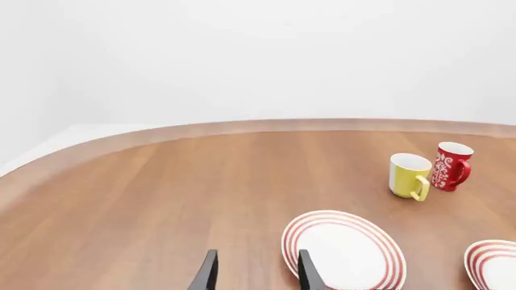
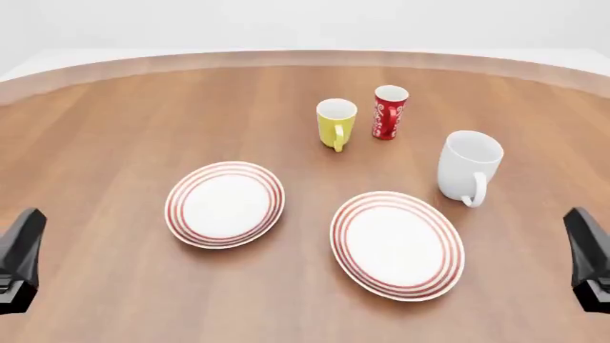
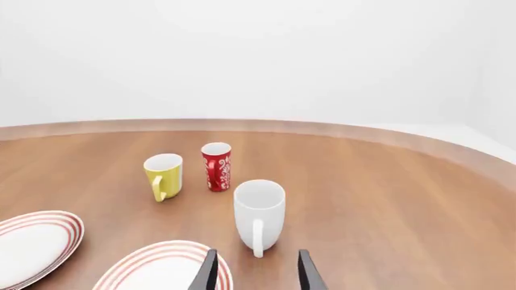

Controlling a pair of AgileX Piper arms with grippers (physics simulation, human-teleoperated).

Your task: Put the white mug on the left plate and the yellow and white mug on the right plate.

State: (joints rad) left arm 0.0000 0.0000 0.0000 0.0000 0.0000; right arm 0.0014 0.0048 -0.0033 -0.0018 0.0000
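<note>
1. We see the brown table carrying everything, its curved far edge against a white wall.
2. The right plate lies near and right of centre; the left plate lies left of it, apart, both bare.
3. The white mug stands upright just beyond the right plate's far right rim (handle toward us).
4. The yellow and white mug stands farther back, just left of a red cup.
5. The left claw and right claw are each parted, holding nothing, at the near corners.
</note>
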